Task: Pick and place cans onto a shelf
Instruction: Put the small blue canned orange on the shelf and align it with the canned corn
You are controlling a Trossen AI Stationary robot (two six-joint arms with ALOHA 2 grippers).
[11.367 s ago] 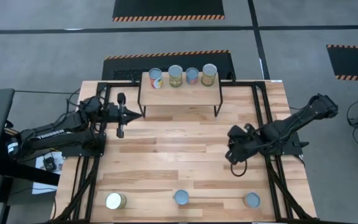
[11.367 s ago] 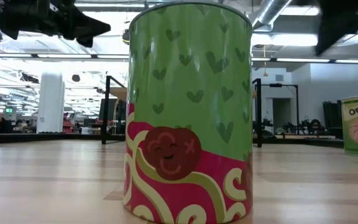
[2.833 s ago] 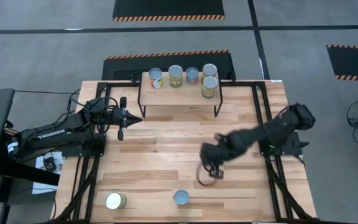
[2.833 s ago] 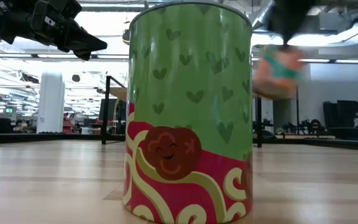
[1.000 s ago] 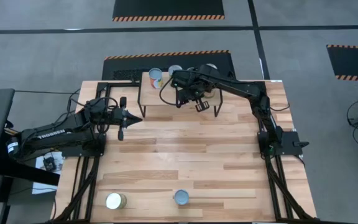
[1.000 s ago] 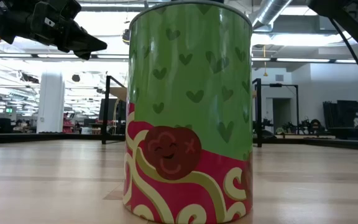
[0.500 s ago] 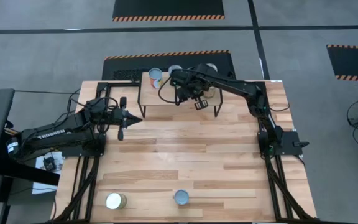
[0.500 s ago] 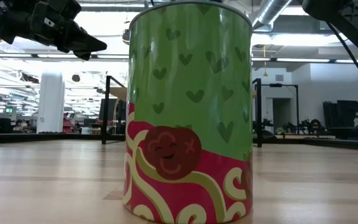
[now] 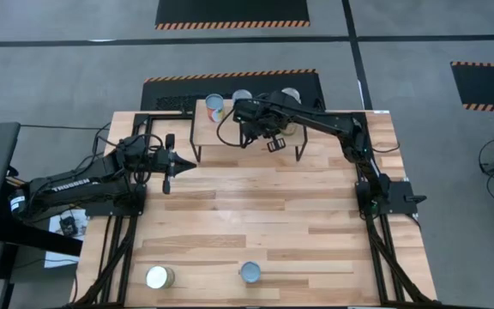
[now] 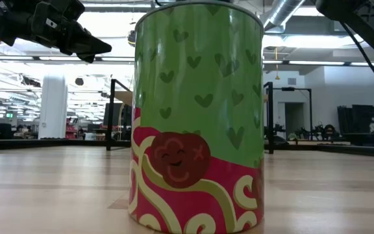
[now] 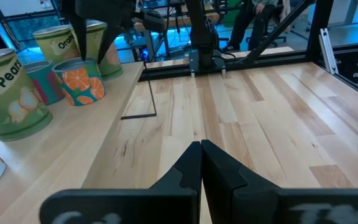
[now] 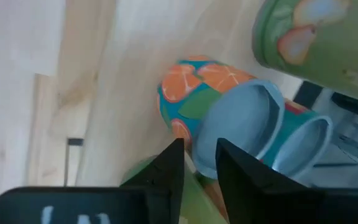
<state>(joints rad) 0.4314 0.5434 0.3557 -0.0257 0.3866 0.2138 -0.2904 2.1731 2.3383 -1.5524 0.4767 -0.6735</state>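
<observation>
The shelf (image 9: 230,136) stands at the table's far edge and carries several cans. My right gripper (image 9: 262,129) hovers over the shelf, just above an orange-and-teal can (image 11: 82,86) that stands upright on the plank. That can also shows in the right wrist view (image 12: 188,87). The gripper's fingers (image 12: 199,149) are a narrow gap apart. My left gripper (image 9: 168,165) (image 11: 201,152) is shut and empty above the table, left of the shelf. Two more cans stand at the near edge, one pale-topped (image 9: 159,277) and one blue-topped (image 9: 250,273). My right gripper points down over the orange-and-teal can's pale blue top (image 12: 241,127). Its fingertips (image 11: 98,53) end about at the can's top, and I cannot tell whether they touch it. The can stands upright on the shelf plank.
On the shelf near the right gripper stand a pear-label can (image 11: 11,93), a teal-and-pink can (image 11: 42,81) and a yellow-green can (image 11: 58,40). The green-and-red can (image 10: 197,117) fills the low view. The middle of the table (image 9: 256,215) is bare wood.
My right gripper has shifted from the table's right side to over the shelf. The blue-topped can at the right of the near edge is gone from there.
</observation>
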